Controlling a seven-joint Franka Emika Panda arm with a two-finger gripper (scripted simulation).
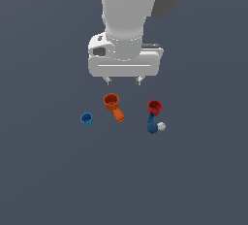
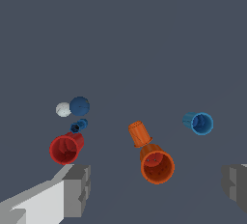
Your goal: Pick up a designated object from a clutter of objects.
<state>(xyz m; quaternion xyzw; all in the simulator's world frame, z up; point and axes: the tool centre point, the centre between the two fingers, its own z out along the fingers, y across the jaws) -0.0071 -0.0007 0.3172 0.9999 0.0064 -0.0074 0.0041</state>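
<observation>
Nothing here carries legible writing. Arm hangs vertically, gripper (image 1: 123,80) fingers spread, holding nothing, above the orange cup (image 1: 112,103). Bright-blue cup (image 1: 86,119) lies apart, toward the exterior view's left.

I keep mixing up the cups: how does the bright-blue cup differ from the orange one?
The bright-blue cup is plain, with no handle; the orange cup has no handle either. In the exterior view the blue cup looks smaller and sits apart at the left, while the orange cup sits just below the gripper. Both are hollow, round and untouched.
</observation>
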